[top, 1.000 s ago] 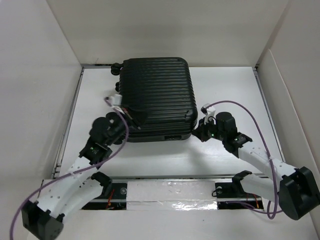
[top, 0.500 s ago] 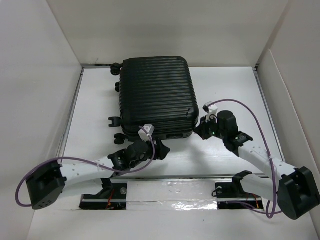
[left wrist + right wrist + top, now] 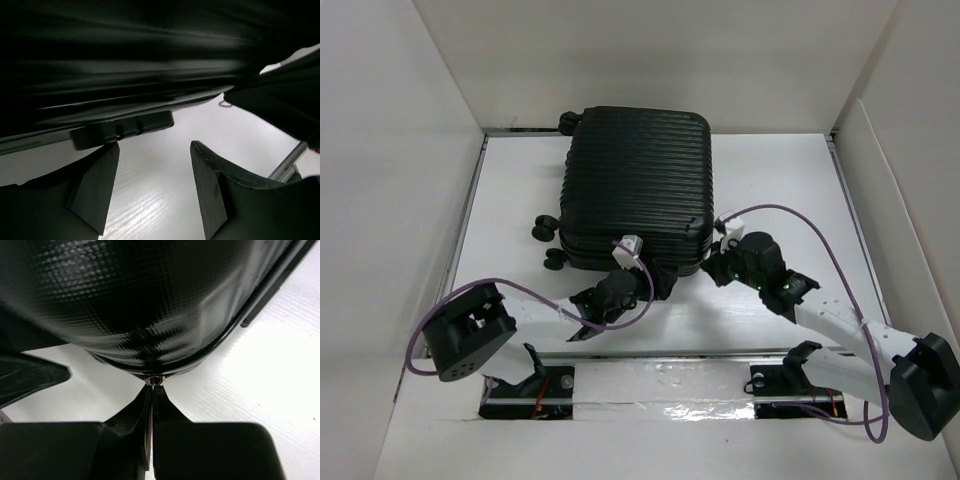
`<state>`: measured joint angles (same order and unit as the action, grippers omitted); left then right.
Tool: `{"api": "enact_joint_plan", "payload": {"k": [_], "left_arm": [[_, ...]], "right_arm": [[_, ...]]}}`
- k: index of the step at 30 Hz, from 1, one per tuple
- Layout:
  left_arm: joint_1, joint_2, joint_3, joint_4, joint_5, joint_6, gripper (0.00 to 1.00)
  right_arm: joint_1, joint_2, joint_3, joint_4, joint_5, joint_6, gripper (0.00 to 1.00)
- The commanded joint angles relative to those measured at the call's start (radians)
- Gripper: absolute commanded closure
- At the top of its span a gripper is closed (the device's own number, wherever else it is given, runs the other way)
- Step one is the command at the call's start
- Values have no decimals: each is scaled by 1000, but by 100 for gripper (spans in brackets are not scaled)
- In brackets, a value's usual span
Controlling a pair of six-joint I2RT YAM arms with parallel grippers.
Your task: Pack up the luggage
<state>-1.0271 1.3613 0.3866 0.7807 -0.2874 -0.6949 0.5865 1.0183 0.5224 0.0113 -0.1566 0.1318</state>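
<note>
The luggage [image 3: 635, 190] is a black ribbed hard-shell suitcase lying closed on the white table, its wheels [image 3: 548, 244] sticking out at its left side. My left gripper [image 3: 655, 283] sits low at the suitcase's near edge. In the left wrist view it [image 3: 155, 150] is open, with only bare table between its fingers, just below the shell [image 3: 125, 60] and a small black block [image 3: 122, 131] on the rim. My right gripper [image 3: 715, 262] is at the near right corner. In the right wrist view it [image 3: 153, 387] is shut on the small metal zipper pull [image 3: 154, 381] under the shell [image 3: 140, 300].
White walls [image 3: 400, 200] enclose the table on the left, back and right. Along the near edge runs a taped rail [image 3: 660, 385] with the arm bases. Purple cables [image 3: 790, 212] loop off both wrists. The right gripper's dark body [image 3: 280, 95] shows in the left wrist view.
My left arm came down from above the suitcase to its near edge, and its gripper opened. The suitcase shifted slightly right and turned. The right gripper stayed shut at the corner.
</note>
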Motion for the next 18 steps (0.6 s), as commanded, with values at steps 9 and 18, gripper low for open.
{"api": "enact_joint_plan", "payload": {"k": [9, 18], "left_arm": [[48, 222, 159, 230, -131, -63, 47], [88, 124, 39, 184, -127, -114, 42]], "right_arm": [[187, -98, -1, 55, -53, 17, 100], [136, -168, -1, -97, 236, 86, 100]]}}
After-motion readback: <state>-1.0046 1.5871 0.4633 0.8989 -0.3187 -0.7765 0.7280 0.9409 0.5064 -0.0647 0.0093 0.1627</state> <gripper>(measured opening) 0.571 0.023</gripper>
